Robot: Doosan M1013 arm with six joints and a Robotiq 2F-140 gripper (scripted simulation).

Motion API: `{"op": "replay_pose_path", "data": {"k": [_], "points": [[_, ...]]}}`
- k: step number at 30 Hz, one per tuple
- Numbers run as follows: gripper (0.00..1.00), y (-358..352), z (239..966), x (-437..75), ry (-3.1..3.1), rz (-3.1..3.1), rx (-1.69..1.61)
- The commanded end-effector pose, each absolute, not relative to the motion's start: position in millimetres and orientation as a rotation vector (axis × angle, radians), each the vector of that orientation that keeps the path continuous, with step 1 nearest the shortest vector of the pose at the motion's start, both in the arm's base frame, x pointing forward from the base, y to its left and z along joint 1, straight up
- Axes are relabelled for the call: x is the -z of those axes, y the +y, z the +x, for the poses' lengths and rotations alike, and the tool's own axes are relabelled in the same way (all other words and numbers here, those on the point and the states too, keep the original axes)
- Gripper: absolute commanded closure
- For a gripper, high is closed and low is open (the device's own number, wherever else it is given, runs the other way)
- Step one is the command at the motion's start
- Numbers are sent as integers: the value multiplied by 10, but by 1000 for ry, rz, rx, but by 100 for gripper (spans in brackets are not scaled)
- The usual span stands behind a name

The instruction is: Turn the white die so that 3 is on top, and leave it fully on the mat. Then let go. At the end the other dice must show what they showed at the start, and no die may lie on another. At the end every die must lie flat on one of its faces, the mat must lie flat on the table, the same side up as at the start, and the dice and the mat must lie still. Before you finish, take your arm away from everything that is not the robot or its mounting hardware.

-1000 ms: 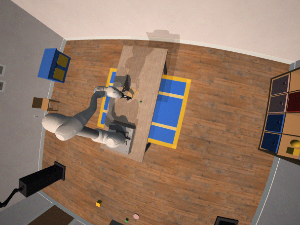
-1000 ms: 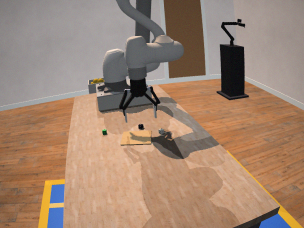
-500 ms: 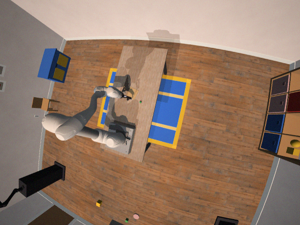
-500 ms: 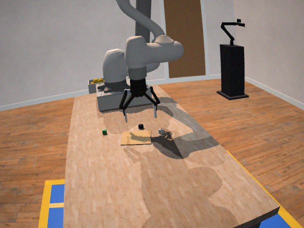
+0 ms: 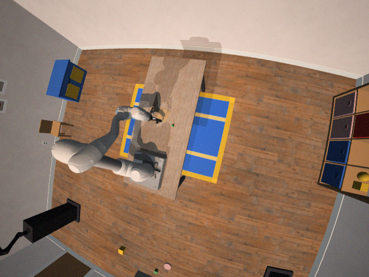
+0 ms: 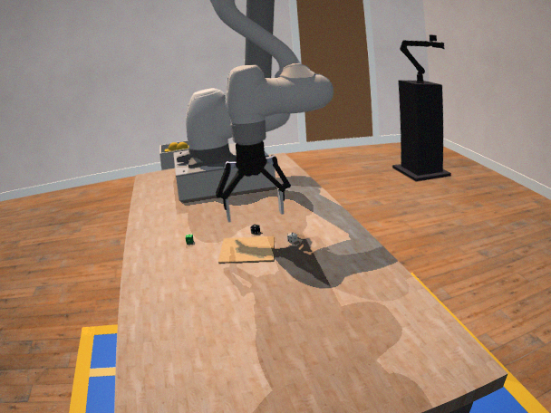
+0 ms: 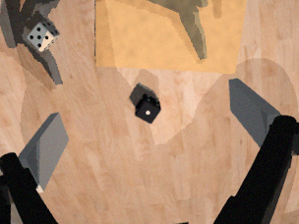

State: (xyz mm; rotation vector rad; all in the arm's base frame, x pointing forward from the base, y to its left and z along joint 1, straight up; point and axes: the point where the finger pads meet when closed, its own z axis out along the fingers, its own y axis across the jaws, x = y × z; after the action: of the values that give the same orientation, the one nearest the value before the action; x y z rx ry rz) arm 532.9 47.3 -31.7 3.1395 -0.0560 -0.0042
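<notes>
Right now, the long wooden worktop stretches across the room, with the pale arm reaching out over it from a grey mounting block. Down at the end of that arm, the black pincer hangs above the wood, wide open, its fingers spread and gripping nothing!

Beneath and beyond it lies the yellow-tan mat, flat on the worktop. And here's the die that matters: the white die sits off the mat, directly on the wood near one side, what looks like a five-pip face towards the wrist camera.

Over to the black die, also on bare wood, near the mat's edge on the mounting-block side. It sits between the spread fingers in the wrist view, one pip showing, touching neither. Out past the mat's opposite side from the white die, the little green die rests alone on the worktop.

Nothing looks moved. Claw up in same spot, same wide spread. Black die, white die, green die, mat same too.
</notes>
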Motion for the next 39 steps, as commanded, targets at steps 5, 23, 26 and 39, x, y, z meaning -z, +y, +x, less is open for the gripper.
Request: {"op": "replay_pose_path", "data": {"k": [5, 23, 26, 39], "points": [[0, 581, 5460, 316, -56, 3140, 4], [0, 1254, 6281, 319, -56, 3140, 4], [0, 1257, 6285, 319, -56, 3140, 4], [0, 1257, 6285, 319, -56, 3140, 4]]}}
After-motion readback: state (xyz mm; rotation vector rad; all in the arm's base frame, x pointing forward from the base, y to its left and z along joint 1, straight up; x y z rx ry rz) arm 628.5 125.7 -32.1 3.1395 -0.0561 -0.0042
